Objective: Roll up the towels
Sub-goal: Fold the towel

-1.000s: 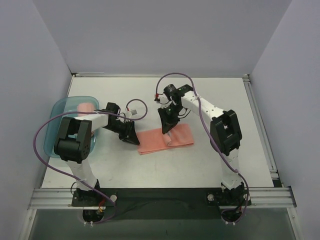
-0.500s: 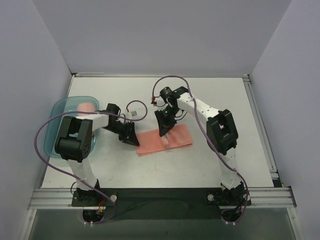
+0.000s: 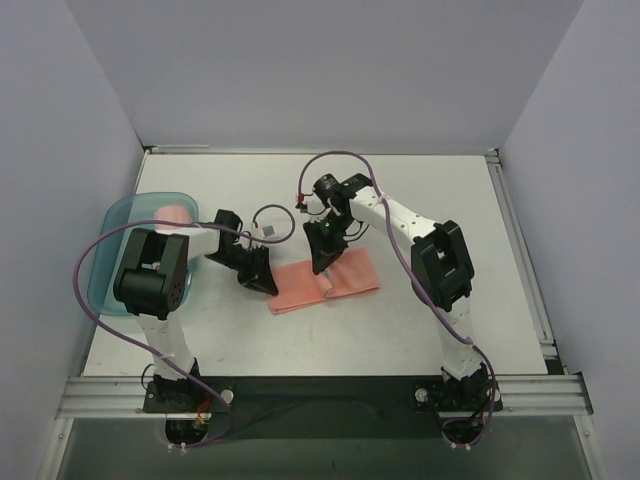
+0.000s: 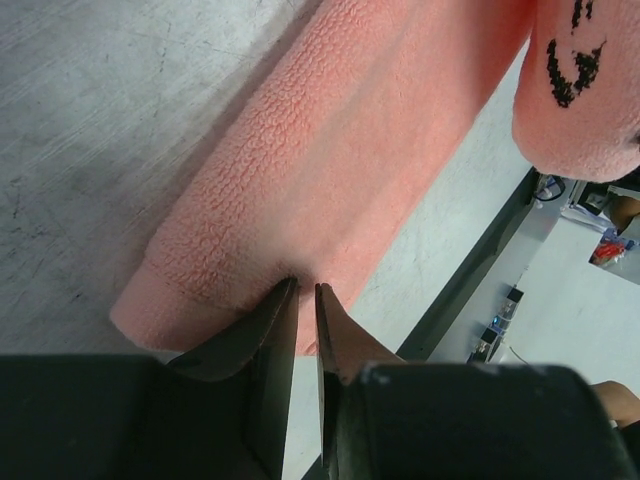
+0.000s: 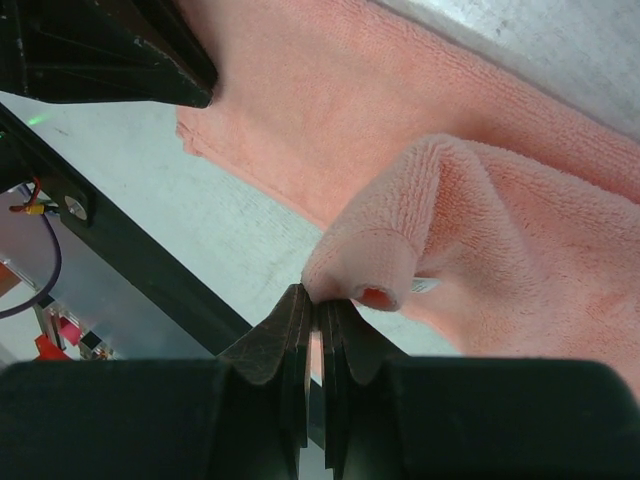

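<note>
A salmon-pink towel (image 3: 300, 288) lies flat at the table's middle, its right part folded over. My right gripper (image 3: 326, 268) is shut on the lifted edge of that fold (image 5: 385, 265), seen at its fingertips in the right wrist view (image 5: 320, 305). My left gripper (image 3: 264, 282) stands at the towel's left edge. In the left wrist view (image 4: 305, 290) its jaws are almost closed, tips dug into the towel (image 4: 330, 160). A second pink towel (image 3: 172, 214), rolled, lies in the teal tray (image 3: 108, 262).
The teal tray sits at the table's left edge beside the left arm. Purple cables loop above both arms. Grey walls close in the table's left, back and right sides. A black rail (image 3: 320, 392) runs along the near edge.
My right gripper has moved left with the towel's lifted edge. The whole towel has shifted slightly left. The left gripper has barely moved.
</note>
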Available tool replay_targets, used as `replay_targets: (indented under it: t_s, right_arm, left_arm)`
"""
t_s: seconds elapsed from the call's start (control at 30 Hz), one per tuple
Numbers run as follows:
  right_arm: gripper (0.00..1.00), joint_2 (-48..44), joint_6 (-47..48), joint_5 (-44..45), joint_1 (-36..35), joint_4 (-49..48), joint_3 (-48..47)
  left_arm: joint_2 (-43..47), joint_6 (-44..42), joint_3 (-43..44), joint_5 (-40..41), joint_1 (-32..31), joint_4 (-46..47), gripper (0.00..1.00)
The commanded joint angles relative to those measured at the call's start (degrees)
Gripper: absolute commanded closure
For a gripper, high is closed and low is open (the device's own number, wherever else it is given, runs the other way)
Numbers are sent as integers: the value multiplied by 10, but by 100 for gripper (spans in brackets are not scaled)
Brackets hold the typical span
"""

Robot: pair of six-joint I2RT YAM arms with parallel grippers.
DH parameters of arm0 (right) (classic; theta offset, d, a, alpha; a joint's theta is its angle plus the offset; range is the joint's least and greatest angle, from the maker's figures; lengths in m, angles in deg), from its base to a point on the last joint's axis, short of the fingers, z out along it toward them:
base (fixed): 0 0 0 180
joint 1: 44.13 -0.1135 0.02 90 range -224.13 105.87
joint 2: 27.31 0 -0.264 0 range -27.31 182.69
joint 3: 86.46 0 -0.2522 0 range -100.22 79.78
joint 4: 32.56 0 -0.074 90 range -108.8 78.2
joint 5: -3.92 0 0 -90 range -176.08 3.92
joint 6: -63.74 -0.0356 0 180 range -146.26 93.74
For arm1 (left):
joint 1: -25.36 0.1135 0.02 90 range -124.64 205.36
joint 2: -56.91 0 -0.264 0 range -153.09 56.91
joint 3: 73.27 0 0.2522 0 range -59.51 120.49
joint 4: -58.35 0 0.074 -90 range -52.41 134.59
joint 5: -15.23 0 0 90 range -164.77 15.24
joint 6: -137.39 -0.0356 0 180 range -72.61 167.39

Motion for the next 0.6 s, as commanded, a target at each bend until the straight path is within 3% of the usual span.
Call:
replay_targets:
  t_s: [0.0,0.37,0.57]
  right_arm:
    - [100,-3,-10,-18,-11,23,-21]
    - [100,36,-13,-20,-14,22,-40]
    - [100,56,-13,-27,-16,23,-47]
  left_arm:
    - [-10,0,3,6,-1,15,76]
    - [-11,0,4,3,0,14,77]
    - [12,0,-8,-4,14,14,68]
